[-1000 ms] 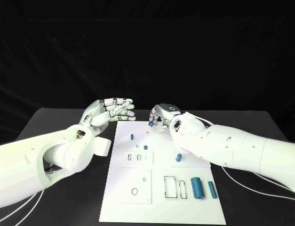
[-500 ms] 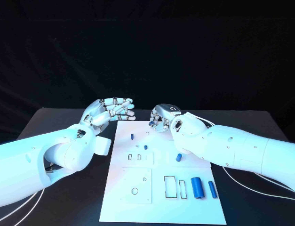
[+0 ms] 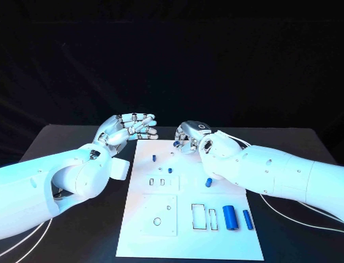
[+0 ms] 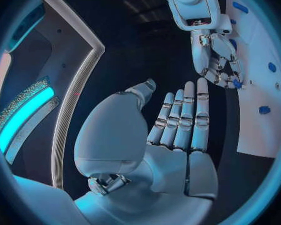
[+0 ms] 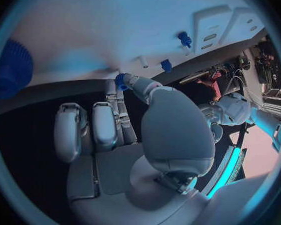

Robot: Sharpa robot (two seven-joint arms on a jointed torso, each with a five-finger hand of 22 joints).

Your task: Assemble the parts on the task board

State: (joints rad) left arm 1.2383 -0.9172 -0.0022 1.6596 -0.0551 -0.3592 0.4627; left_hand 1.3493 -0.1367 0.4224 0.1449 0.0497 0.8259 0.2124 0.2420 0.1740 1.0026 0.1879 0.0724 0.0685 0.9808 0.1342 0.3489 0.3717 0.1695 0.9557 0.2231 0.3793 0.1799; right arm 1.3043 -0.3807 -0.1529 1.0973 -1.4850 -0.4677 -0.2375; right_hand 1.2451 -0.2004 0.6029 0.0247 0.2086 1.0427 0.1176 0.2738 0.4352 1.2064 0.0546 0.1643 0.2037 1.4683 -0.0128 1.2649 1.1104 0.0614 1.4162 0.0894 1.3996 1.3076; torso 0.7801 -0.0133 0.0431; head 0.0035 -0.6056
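Right robot hand (image 3: 194, 137) (fingers curled) around small blue part (image 3: 175, 144)

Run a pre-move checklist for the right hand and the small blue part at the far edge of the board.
1. Right hand pinches a small blue part at its fingertips: ok.
2. Part seated squarely in the pinch: cannot tell.
3. Left hand holds nothing and stays off the task board: ok.
4. Target hole for this part visible under the fingers: cannot tell.
5. Other blue parts, such as the large cylinder, lie apart from the right hand: ok.
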